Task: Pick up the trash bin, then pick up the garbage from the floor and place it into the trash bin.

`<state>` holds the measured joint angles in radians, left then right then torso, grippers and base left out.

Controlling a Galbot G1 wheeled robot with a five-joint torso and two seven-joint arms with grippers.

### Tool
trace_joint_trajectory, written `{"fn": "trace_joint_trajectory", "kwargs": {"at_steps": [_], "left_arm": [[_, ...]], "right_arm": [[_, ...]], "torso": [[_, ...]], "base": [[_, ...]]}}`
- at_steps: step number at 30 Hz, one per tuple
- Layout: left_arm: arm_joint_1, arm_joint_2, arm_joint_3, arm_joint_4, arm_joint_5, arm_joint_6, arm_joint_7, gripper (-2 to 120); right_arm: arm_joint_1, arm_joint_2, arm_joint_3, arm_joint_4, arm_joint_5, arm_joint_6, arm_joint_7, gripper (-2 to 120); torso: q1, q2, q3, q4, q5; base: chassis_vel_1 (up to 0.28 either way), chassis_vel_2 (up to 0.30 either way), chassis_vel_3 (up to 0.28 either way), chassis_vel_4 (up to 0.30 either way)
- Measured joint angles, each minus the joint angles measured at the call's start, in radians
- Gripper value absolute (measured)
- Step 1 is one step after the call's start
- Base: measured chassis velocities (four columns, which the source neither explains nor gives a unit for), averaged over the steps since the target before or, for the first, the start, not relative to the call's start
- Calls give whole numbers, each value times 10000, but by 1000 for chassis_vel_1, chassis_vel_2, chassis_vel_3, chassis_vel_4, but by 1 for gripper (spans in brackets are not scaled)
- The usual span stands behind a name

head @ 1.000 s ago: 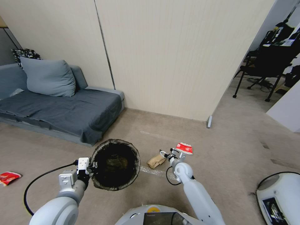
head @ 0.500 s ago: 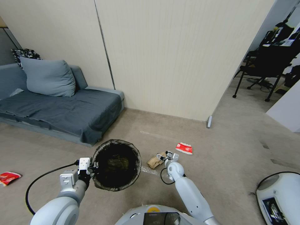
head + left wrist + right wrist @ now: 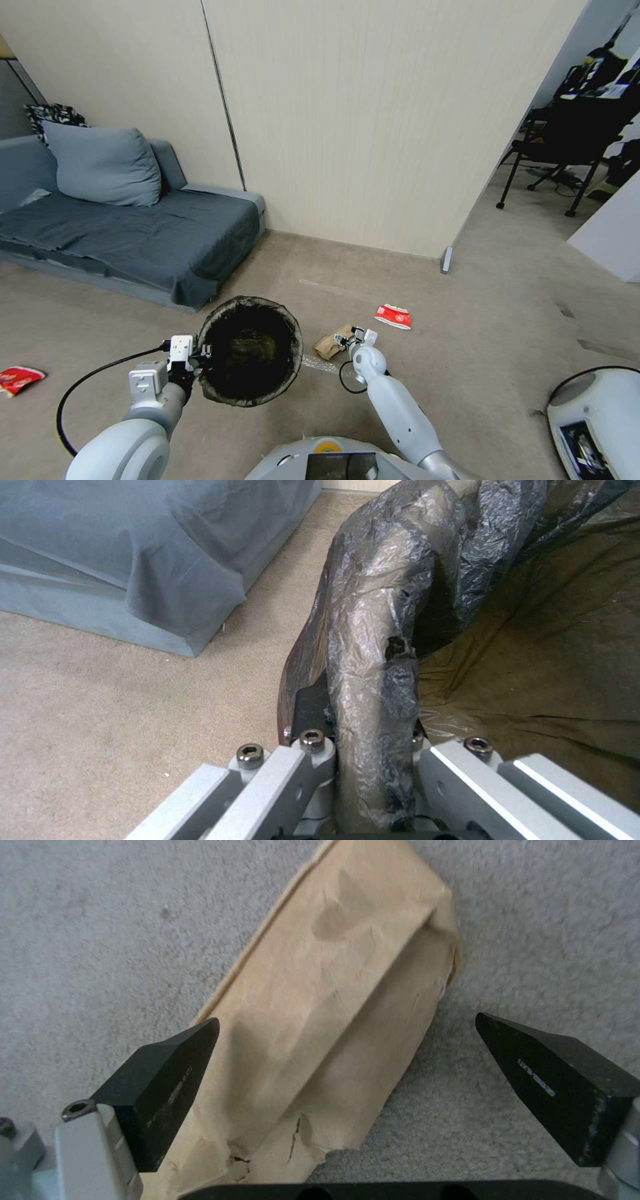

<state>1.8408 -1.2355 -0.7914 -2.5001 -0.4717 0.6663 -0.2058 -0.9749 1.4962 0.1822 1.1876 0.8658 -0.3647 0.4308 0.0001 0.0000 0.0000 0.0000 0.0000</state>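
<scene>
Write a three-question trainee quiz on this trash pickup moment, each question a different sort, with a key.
1. True or false: the left gripper is clamped on the rim of the trash bin.
2. The right gripper is: A) shut on the red carton; B) open around the brown paper; C) inside the bin.
3. Fill in: the brown paper lies on the ____.

Key: 1 true; 2 B; 3 floor.

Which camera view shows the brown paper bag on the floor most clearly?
The right wrist view: the brown paper bag lies on the carpet between the open jaws of the right gripper. In the head view it is small, beside the trash bin. The left wrist view looks at the bin's rim instead.
</scene>
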Motion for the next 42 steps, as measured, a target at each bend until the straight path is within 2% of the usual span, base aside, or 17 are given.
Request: {"fn": "trace_joint_trajectory", "kwargs": {"at_steps": [14,15,17,19,23,26,27,29,30,32,34,35,37,42], "left_arm": [[50,-9,26,0,10,0,1,2],[56,-14,27,0,14,1,0,2],[67,-19,29,0,17,0,-1,2],[99,-27,31,0,18,-2,-1,2],[121,-31,32,0,19,-12,-2,2],[127,-30,40,0,19,-18,-2,2],[127,-30,40,0,19,-18,-2,2],[130,-28,43,0,18,-20,2,2],[129,-29,43,0,18,-21,2,2],[131,-26,40,1,19,-22,-2,2],[131,-22,41,1,12,-22,3,2],[131,-22,41,1,12,-22,3,2],[116,-19,39,1,12,-23,2,2],[95,-15,38,1,6,-25,5,2]], "right_arm": [[184,395,174,-796,-244,252,-212,99],[190,425,192,-847,-296,295,-236,93],[190,449,212,-877,-343,333,-257,91],[179,460,254,-901,-391,374,-336,80],[133,486,276,-873,-425,377,-358,72],[68,549,281,-813,-507,383,-371,61],[68,549,281,-813,-507,383,-371,61],[48,583,230,-765,-528,373,-415,52],[39,583,220,-753,-531,371,-415,51],[25,581,213,-725,-533,364,-418,48],[6,589,173,-684,-527,352,-424,41],[6,589,173,-684,-527,352,-424,41],[10,607,172,-694,-531,352,-427,32],[37,623,161,-707,-539,355,-440,19]], "torso": [[0,1,-1,1,0],[-1,1,-1,1,-1],[-1,1,-2,-2,-3],[-1,1,-2,-3,-4],[-2,2,-3,-11,-9],[-2,1,-1,-8,-9],[-2,1,-1,-8,-9],[-1,1,0,9,18],[-1,0,0,11,16],[-1,0,1,9,6],[-1,0,1,8,13],[-1,0,1,8,13],[-1,1,0,3,2],[-1,0,0,3,4]], "base": [[0,0,0,0],[0,0,0,0],[0,0,0,0],[0,0,0,0],[0,0,0,0],[0,0,0,0],[0,0,0,0],[0,0,0,0],[0,0,0,0],[0,0,0,0],[0,0,0,0],[0,0,0,0],[0,0,0,0],[0,0,0,0]]}}
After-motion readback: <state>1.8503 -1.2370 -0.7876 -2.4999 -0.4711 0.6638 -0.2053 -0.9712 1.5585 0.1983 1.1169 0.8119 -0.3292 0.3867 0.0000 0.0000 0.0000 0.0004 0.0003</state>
